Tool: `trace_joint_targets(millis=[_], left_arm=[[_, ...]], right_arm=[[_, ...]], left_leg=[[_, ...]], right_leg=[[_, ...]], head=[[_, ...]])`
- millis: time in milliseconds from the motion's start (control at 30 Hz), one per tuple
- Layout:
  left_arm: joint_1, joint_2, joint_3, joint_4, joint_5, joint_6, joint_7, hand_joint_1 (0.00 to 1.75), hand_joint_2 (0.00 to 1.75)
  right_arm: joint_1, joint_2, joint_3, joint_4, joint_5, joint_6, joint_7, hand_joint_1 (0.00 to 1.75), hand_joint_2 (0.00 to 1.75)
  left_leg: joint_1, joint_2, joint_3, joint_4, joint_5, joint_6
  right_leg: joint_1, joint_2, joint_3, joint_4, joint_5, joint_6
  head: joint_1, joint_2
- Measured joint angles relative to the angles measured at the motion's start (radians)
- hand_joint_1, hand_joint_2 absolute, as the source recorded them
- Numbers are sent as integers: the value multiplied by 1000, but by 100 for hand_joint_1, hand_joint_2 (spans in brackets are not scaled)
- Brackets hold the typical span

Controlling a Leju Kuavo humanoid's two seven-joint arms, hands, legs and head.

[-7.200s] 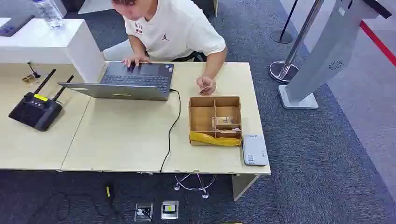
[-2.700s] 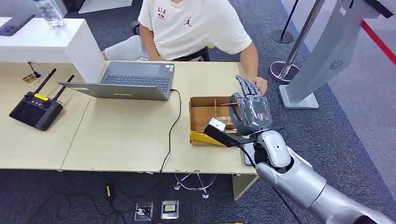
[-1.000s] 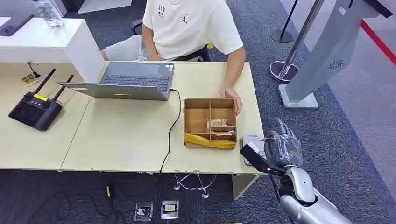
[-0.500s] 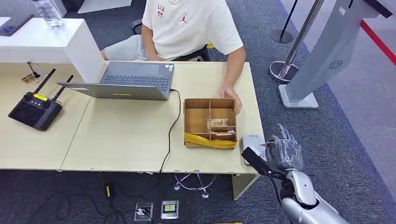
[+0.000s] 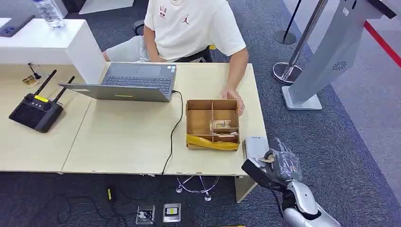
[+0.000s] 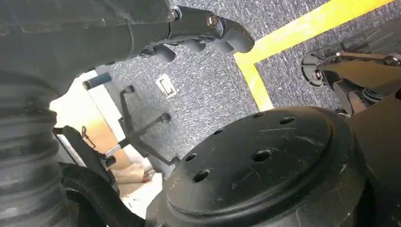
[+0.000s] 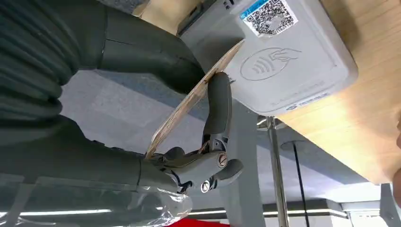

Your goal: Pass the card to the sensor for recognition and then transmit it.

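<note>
Card (image 7: 196,94) pinched in right hand (image 7: 189,118) over sensor (image 7: 283,61) w/ QR label, contactless symbol.

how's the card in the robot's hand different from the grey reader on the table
The card is thin, tan and wood-coloured; the grey reader is a thick rounded box with a QR sticker and a contactless symbol. The card is pinched in the right hand, tilted edge-on in the wrist view; the reader lies flat on the table near its corner. The card looks smaller than the reader's face. Both are flat and roughly rectangular.
</note>
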Motion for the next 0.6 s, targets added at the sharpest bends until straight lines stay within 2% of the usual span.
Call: trace_joint_targets(millis=[600], left_arm=[[-2, 0, 0, 0, -8, 0, 12, 0, 175]], right_arm=[[2, 21, -1, 3, 8, -3, -8, 175, 175]], left_leg=[[0, 0, 1, 0, 0, 0]], right_leg=[[0, 0, 1, 0, 0, 0]], head=[[0, 0]])
